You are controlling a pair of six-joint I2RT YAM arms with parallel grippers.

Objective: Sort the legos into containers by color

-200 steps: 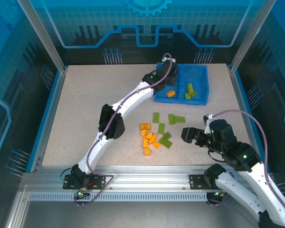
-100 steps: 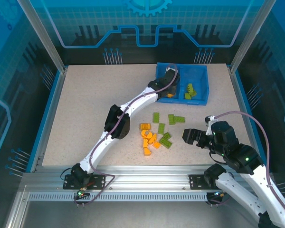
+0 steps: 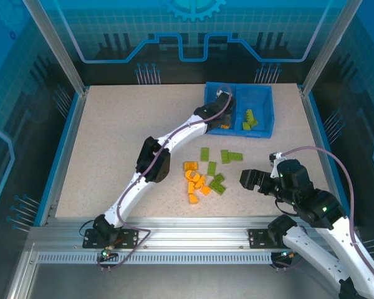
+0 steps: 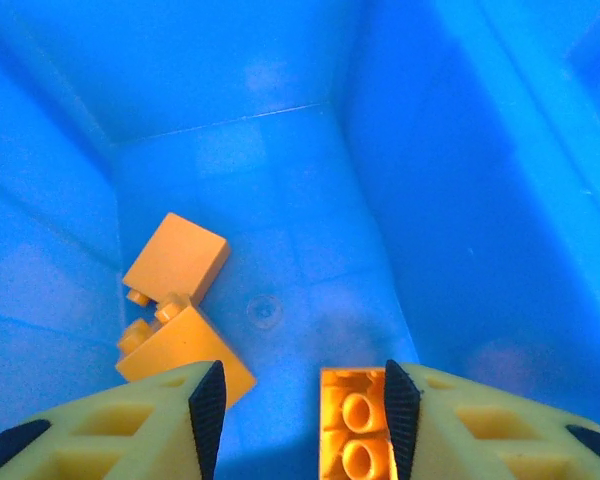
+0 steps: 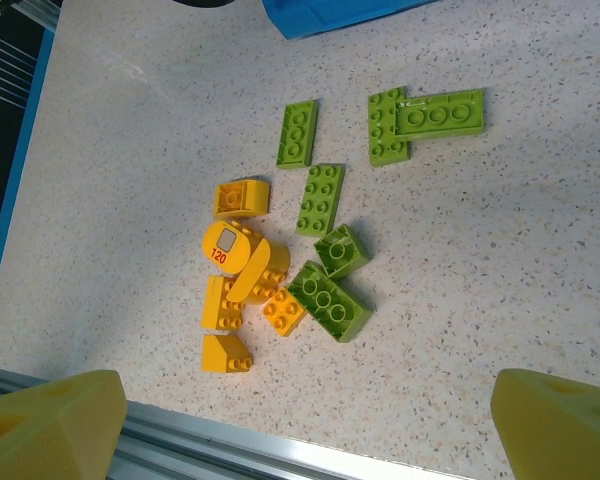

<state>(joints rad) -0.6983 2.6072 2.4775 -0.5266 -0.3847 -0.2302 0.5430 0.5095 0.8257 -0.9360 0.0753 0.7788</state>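
Note:
The blue tray (image 3: pixel 272 111) stands at the back right of the table. My left gripper (image 3: pixel 223 117) reaches down into its left compartment. In the left wrist view the left gripper (image 4: pixel 300 420) is open: an orange lego (image 4: pixel 352 425) rests against the right pad, with a clear gap to the left pad. Two more orange legos (image 4: pixel 177 300) lie on the tray floor (image 4: pixel 280 190). Green legos (image 3: pixel 250 119) sit in the right compartment. Loose orange legos (image 5: pixel 242 270) and green legos (image 5: pixel 325 298) lie mixed on the table. My right gripper (image 3: pixel 248 179) hovers open just right of them.
A metal rail (image 5: pixel 180 445) runs along the table's near edge under the right gripper (image 5: pixel 310 420). Blue walls and posts (image 3: pixel 62 118) fence the table's sides. The tray's near corner (image 5: pixel 330 12) lies beyond the loose pile.
The left gripper moved down into the left compartment, then its jaws parted off the orange lego. The right arm barely shifted.

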